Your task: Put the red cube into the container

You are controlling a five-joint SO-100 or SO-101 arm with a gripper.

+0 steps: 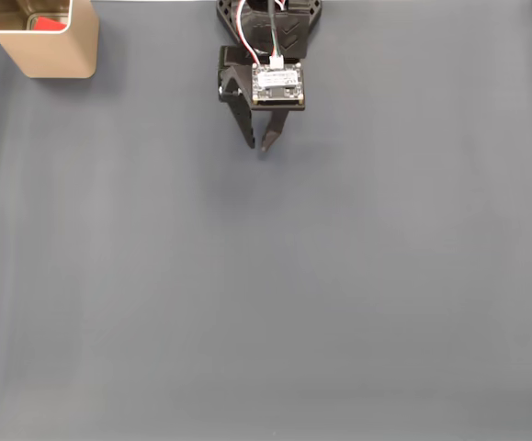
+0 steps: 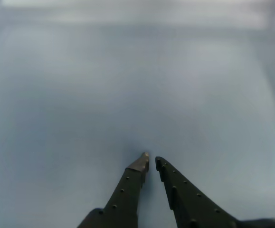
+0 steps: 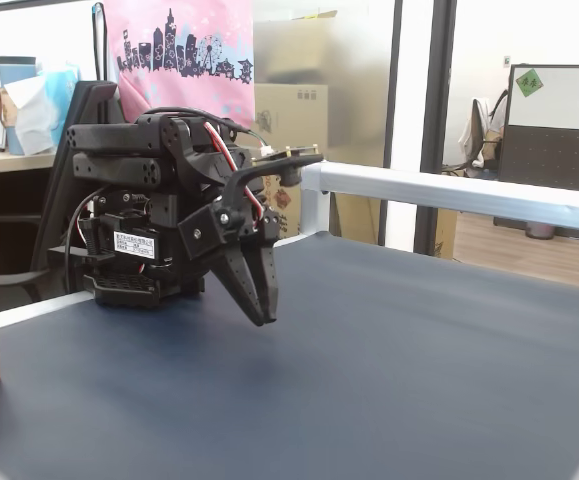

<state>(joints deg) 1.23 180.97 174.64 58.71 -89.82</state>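
Where the matte grey surface (image 1: 266, 294) meets its top-left corner, we see the red cube (image 1: 49, 24) inside the shiny beige container (image 1: 45, 46); the empty black gripper (image 1: 258, 145) hangs clenched, near the top edge's middle.

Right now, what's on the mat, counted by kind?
Red cube: 1, inside the container
Container: 1, top-left corner in the downward-looking fixed view
Gripper: 1, holding nothing, fingertips nearly together
Total: 3
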